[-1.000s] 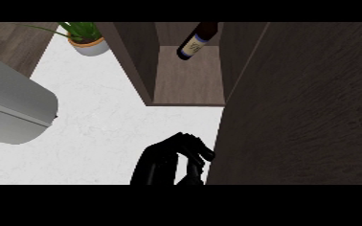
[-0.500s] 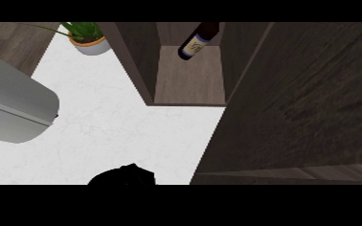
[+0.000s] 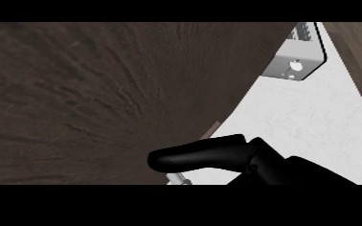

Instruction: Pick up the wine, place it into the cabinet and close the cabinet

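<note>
Cabinet door [image 3: 106,100] now fills frame's left & centre, hiding the wine seen inside 1 sec ago. Right hand [image 3: 212,155], lower centre, fingers straight & together at door's edge; closing looks underway.

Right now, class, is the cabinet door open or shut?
Still partly open. The door fills most of the view, a black hand against its edge, and no wine shows.
</note>
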Available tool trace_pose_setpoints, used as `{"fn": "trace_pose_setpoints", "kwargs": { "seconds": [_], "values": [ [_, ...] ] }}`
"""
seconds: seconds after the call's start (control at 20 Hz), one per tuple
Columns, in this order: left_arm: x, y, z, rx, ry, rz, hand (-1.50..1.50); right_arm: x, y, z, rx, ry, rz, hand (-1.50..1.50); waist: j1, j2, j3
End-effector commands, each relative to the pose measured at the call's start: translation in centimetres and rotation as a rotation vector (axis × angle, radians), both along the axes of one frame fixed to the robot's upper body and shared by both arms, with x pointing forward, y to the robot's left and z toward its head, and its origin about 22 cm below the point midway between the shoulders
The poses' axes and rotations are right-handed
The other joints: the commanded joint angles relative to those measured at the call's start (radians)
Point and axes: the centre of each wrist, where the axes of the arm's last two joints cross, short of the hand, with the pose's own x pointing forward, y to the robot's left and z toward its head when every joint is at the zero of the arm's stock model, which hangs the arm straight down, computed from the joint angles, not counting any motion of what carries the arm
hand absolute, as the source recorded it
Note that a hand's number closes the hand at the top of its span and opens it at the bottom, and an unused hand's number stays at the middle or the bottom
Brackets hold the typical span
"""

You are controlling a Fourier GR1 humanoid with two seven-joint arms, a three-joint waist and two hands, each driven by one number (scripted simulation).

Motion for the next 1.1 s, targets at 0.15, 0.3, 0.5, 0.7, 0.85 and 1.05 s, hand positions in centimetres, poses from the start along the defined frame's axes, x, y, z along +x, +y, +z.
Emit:
{"fn": "trace_pose_setpoints", "kwargs": {
  "seconds": [0.15, 0.3, 0.5, 0.7, 0.85, 1.05],
  "values": [
    [0.2, 7.0, 0.8, 0.010, -0.036, 0.059, 1.50, -0.5, 5.0, 1.3, -0.092, -0.019, 0.137, 1.50, 0.011, -0.008, -0.007],
    [-0.8, 9.0, 1.7, 0.028, -0.026, 0.015, 1.50, -0.7, 8.0, -0.1, -0.084, -0.018, 0.118, 1.50, 0.029, -0.013, -0.006],
    [0.1, 11.1, 1.7, 0.005, -0.052, 0.001, 1.50, 3.0, 11.9, 1.0, -0.110, -0.062, 0.050, 1.50, 0.028, -0.004, -0.006],
    [1.0, 13.5, 1.8, 0.014, -0.042, -0.029, 1.50, 4.7, 15.0, 1.7, -0.115, -0.117, -0.034, 1.50, 0.023, -0.002, -0.006],
    [1.4, 13.9, 3.4, -0.004, -0.049, -0.046, 1.50, 8.8, 16.0, 0.3, -0.121, -0.075, -0.100, 1.50, 0.031, 0.006, -0.005],
    [1.2, 13.7, 3.4, 0.003, -0.041, -0.047, 1.50, 11.9, 17.9, 1.3, -0.102, -0.045, -0.165, 1.50, 0.045, 0.007, -0.005]
  ]
}}
